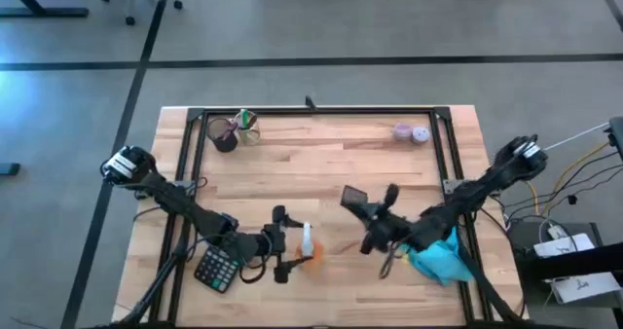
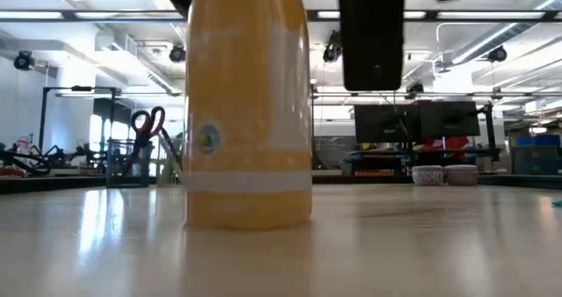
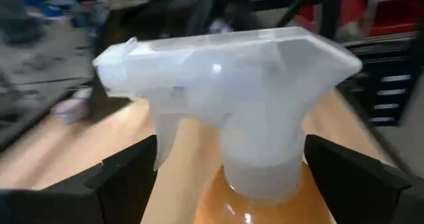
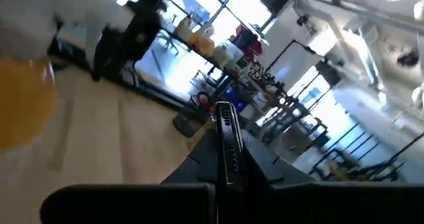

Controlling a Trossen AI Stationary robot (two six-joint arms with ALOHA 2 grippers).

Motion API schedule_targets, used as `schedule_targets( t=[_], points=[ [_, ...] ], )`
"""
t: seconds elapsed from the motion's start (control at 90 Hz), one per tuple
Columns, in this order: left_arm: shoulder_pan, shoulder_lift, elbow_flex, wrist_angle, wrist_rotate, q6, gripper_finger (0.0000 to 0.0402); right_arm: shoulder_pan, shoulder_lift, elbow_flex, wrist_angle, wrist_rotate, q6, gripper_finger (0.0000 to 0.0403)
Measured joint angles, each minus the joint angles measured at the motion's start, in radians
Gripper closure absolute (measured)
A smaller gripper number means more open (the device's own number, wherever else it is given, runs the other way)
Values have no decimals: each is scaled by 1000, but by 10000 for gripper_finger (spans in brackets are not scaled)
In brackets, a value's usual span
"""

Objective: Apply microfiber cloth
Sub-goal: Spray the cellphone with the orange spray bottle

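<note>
Straddling the orange spray bottle, the left gripper is spread wide; the right gripper pinches a black phone.

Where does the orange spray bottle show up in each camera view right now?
High view: the orange spray bottle stands near the table's front edge, at the left gripper.
Low view: fills the left-centre foreground.
Left wrist view: dead centre, white trigger top between the gripper's fingers.
Right wrist view: an orange blur at the left edge.
Shared landmark: the wooden table.
</note>
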Motion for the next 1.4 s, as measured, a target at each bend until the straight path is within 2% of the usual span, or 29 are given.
schedule_targets(
  t=[0.178, 0.322, 0.389, 0.522, 0.822, 0.944, 1.133, 1.2, 1.4],
  points=[
    [1, -17, 0, -81, -265, 17, 51, 8, -159, -96, -148, -2, 220, 396],
    [2, -48, -2, -247, -461, -72, 51, 7, -209, -127, -299, 17, 364, 396],
    [2, -68, -3, -325, -501, -139, 51, 7, -212, -127, -350, 14, 412, 396],
    [9, -134, -3, -458, -504, -306, 52, 7, -201, -127, -375, 12, 468, 396],
    [41, -330, -3, -794, -465, -546, 52, 7, -200, -127, -375, 5, 489, 396],
    [40, -374, -3, -855, -359, -593, 52, 7, -200, -127, -380, 5, 488, 391],
    [34, -372, -2, -760, 18, -597, 52, 6, -200, -127, -390, 5, 487, 392],
    [21, -334, -2, -694, 56, -592, 52, 6, -200, -127, -389, 5, 487, 396],
    [13, -149, -1, -472, 35, -521, 52, 4, -200, -127, -389, 5, 519, 396]
  ],
)
